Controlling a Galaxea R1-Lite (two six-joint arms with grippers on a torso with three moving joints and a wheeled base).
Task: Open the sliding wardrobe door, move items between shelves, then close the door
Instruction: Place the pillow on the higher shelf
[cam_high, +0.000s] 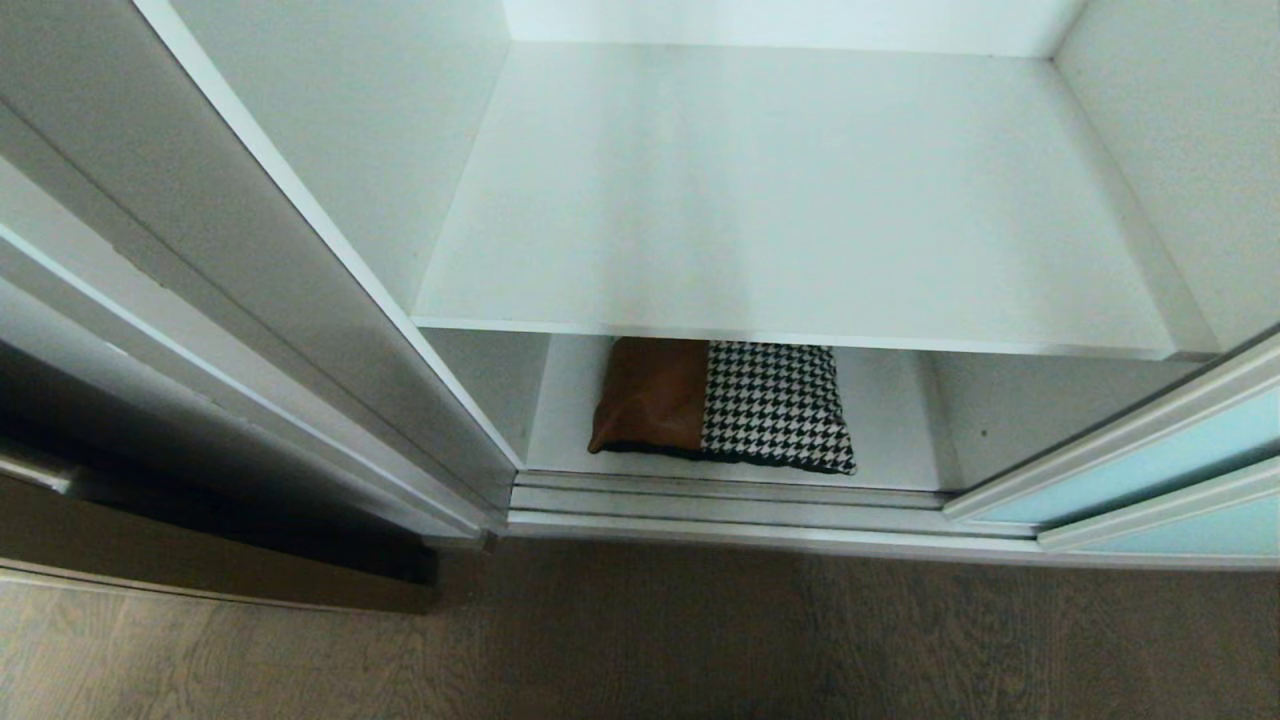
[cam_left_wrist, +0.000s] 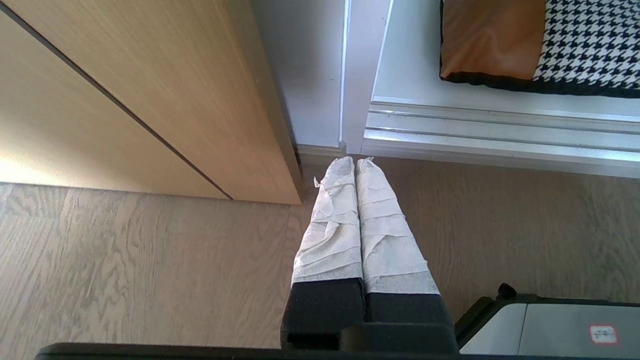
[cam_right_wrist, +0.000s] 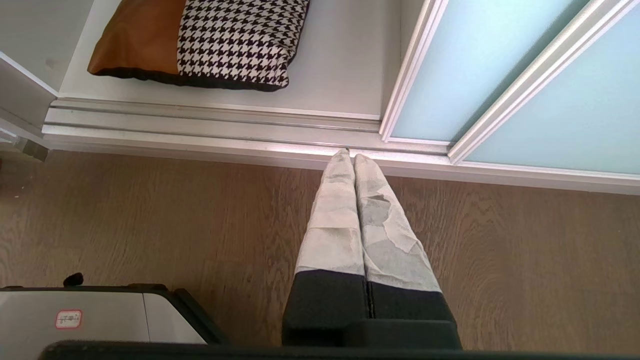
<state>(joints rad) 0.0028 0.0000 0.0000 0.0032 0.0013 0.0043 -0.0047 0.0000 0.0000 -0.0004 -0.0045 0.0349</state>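
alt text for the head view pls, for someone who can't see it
An open white wardrobe seen from above: a patchwork cushion lies on the bottom shelf under a bare upper shelf. The sliding wardrobe door stands at right, above a wood floor.

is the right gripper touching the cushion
Apart. The right wrist view shows the right gripper shut over the wood floor, with the door track lying between its tips and the cushion on the bottom shelf.
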